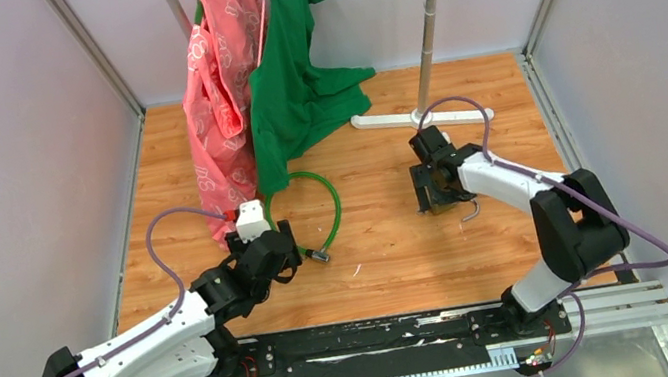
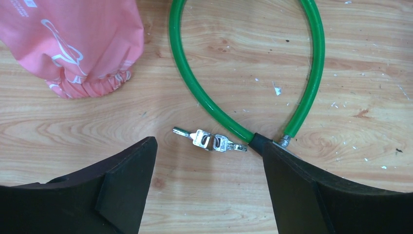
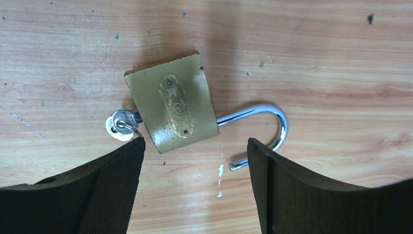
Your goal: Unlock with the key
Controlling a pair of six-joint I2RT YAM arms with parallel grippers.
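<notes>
The key [image 2: 229, 144] is a small silvery one lying flat on the wood, its tip against the black end [image 2: 258, 142] of the green cable lock [image 2: 195, 83]. A ring links it to a second small key [image 2: 195, 137] pointing the other way. My left gripper [image 2: 208, 145] hovers over them, open, with a finger on each side and nothing held. From above, the left gripper [image 1: 284, 247] sits beside the cable lock [image 1: 329, 199]. My right gripper [image 3: 196, 144] is open above a brass padlock [image 3: 173, 105] whose shackle [image 3: 275, 119] is swung open.
A small bunch of keys [image 3: 119, 126] sticks out of the padlock's base. A pink garment [image 1: 219, 95] and a green one [image 1: 297, 73] hang from a rack [image 1: 427, 32] at the back, the pink one reaching the floor near the left gripper [image 2: 73, 44]. Walls close both sides.
</notes>
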